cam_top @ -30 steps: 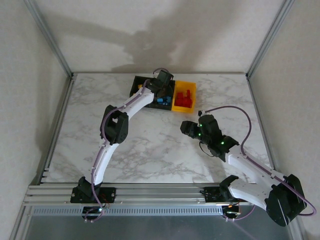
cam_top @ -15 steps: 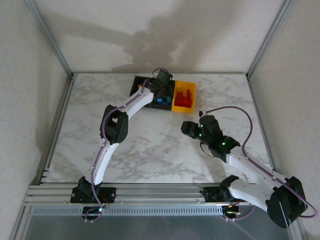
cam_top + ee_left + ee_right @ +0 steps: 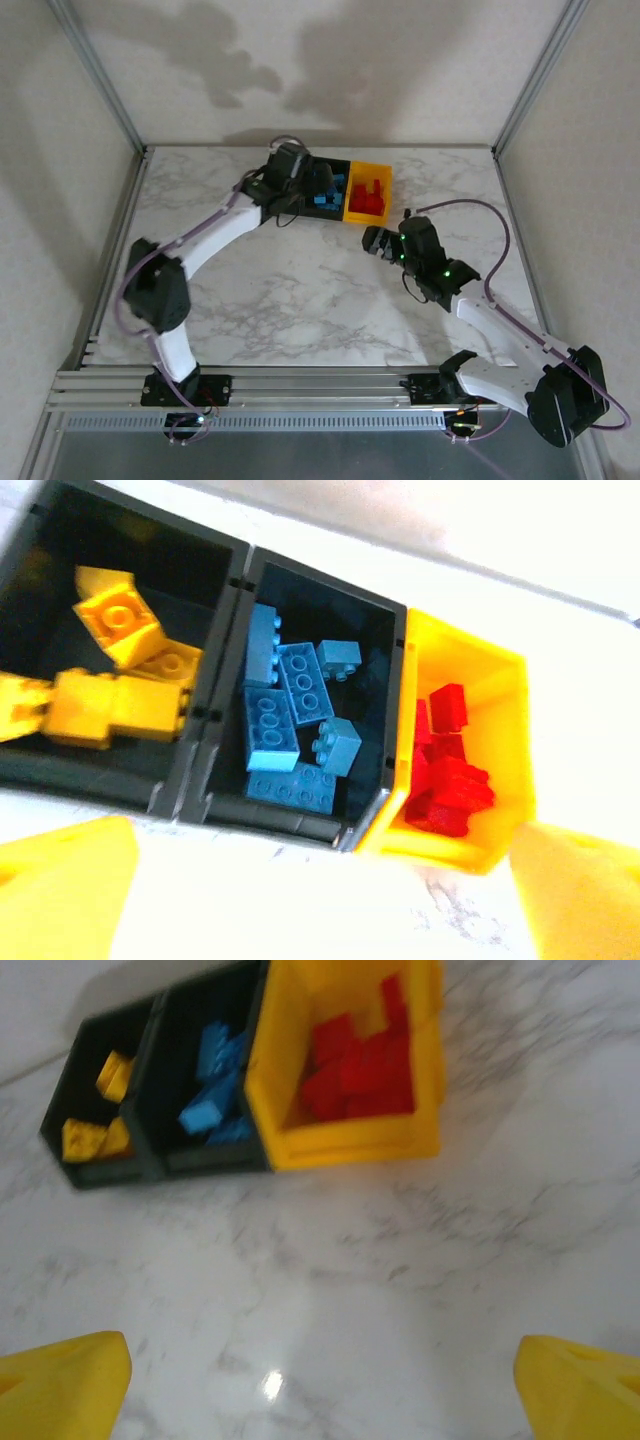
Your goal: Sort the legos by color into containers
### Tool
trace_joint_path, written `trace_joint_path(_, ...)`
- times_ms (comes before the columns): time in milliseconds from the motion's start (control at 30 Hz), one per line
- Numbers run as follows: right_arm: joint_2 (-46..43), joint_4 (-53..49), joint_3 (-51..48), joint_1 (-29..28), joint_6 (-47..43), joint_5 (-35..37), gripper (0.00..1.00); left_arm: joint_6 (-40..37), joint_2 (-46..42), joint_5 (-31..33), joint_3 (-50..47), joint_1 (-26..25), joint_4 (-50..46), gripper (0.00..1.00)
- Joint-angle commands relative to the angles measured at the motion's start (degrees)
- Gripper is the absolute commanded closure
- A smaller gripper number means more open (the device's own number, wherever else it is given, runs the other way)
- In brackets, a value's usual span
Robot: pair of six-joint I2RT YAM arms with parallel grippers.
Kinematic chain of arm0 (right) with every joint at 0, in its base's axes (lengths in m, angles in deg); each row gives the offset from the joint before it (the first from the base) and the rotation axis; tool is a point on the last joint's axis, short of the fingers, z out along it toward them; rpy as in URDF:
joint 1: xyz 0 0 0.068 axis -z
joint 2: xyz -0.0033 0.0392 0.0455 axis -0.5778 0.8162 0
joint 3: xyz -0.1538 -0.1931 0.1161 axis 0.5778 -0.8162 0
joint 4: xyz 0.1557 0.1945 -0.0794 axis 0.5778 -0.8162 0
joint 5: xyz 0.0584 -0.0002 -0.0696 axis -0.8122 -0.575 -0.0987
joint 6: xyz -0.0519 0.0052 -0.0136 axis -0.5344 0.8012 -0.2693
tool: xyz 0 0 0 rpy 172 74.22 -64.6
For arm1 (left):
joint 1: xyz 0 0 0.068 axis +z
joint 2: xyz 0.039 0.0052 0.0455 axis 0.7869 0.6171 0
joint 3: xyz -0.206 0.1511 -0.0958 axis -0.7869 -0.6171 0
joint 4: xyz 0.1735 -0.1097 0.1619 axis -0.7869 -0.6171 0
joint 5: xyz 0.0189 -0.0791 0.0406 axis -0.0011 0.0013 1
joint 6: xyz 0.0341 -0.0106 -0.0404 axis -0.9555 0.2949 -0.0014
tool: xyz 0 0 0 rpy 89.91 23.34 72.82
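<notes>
Left gripper (image 3: 322,885) hovers above the joined bins, fingers wide apart, holding nothing. Right gripper (image 3: 322,1380), likewise spread and empty, hangs over the white marble bench (image 3: 400,1260) near the row. Yellow studded plastic bricks (image 3: 115,615) lie in the end black plastic bin (image 3: 150,525), blue bricks (image 3: 270,720) in the middle black bin (image 3: 330,585), and red bricks (image 3: 455,780) in the yellow bin (image 3: 500,680).

Table (image 3: 300,300): white marble-pattern top, grey veining, glossy. A small glare spot (image 3: 270,1385) shows on it in the right wrist view. Aluminium extrusion rails (image 3: 320,385) run along the near edge. A thinner left side rail (image 3: 115,250) and right side rail (image 3: 521,240) border the top. Left post (image 3: 97,75) and right post (image 3: 538,75) rise from the far corners, leaning outward in the overhead view. Back wall (image 3: 450,100) is plain off-white, with soft dark shadows (image 3: 350,45) across it.
</notes>
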Motion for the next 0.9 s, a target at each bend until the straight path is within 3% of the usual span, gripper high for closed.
trace_joint_path(0,0.86,-3.07,3.80,2.93,-1.16,10.29,0.01,-0.34,-8.74,6.46,-10.02,0.82,4.32,0.00)
trace_joint_path(167,1.06,-0.90,3.76,5.57,-2.40,29.40,0.01,-2.62,-23.91,18.68,-27.21,4.34,9.16,0.00)
trace_joint_path(333,2.62,23.55,-9.05,7.27,-21.34,41.64,0.01,-11.64,-37.01,28.08,-46.07,11.93,21.09,0.01)
trace_joint_path(467,7.18,35.12,-15.23,11.75,-24.26,42.41,0.01,-20.92,-40.21,32.93,-59.05,16.43,34.92,0.00)
trace_joint_path(633,9.13,60.16,-27.62,15.32,-29.61,38.07,0.01,-19.29,-33.65,25.55,-64.94,23.86,52.71,0.00)
trace_joint_path(700,10.23,69.87,-32.38,16.85,-30.75,35.09,0.01,-20.99,-28.62,26.54,-66.02,24.01,60.47,0.00)
trace_joint_path(767,12.07,78.85,-35.74,18.32,-31.97,30.70,0.01,-22.78,-25.12,23.68,-67.38,24.01,67.49,0.00)
trace_joint_path(867,14.15,86.95,-37.70,19.68,-33.13,25.06,0.01,-24.33,-21.88,22.57,-72.27,24.09,79.28,0.00)
